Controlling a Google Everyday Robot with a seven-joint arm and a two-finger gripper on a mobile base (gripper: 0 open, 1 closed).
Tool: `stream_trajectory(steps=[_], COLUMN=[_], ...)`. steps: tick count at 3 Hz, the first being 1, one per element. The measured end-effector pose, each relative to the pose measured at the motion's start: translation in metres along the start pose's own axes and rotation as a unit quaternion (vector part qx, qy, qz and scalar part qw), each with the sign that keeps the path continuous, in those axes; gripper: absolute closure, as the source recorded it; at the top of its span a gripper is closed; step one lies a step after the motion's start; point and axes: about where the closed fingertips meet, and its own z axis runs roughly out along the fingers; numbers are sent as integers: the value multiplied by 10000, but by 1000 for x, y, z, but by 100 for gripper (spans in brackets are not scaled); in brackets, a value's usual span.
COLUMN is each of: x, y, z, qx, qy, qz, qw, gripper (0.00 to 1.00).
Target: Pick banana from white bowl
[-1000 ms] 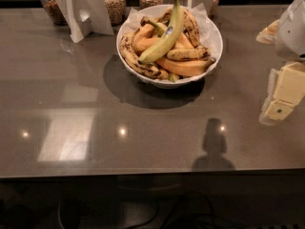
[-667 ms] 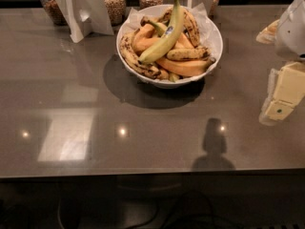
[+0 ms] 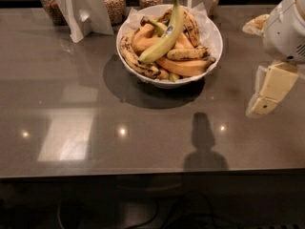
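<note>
The white bowl [image 3: 209, 56] stands at the back middle of the grey table, lined with crinkled white paper and piled with bananas. The banana [image 3: 167, 35], long and pale greenish-yellow with a small blue sticker, lies on top of the pile, its green stem pointing up toward the back. Orange-yellow and brown-spotted bananas lie under it. My gripper [image 3: 267, 92] hangs at the right edge of the view, above the table and to the right of the bowl, well apart from it. Its pale fingers [image 3: 276, 82] point down and to the left.
Glass jars [image 3: 113, 1] of grains stand along the back edge. A white card stand [image 3: 81, 11] is at the back left. A pale finger of my gripper shows at the back right. The table's front edge [image 3: 143, 174] runs across the lower part of the view.
</note>
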Motion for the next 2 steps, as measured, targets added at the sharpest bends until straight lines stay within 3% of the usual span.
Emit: stream_trajectory(steps=[1,2], x=[-24,-56], y=[-26,-54], z=[10,22], qx=[371,518], qy=[-458,-922], qz=[-571,-1376], qw=[9966,9848], gripper=[0,0])
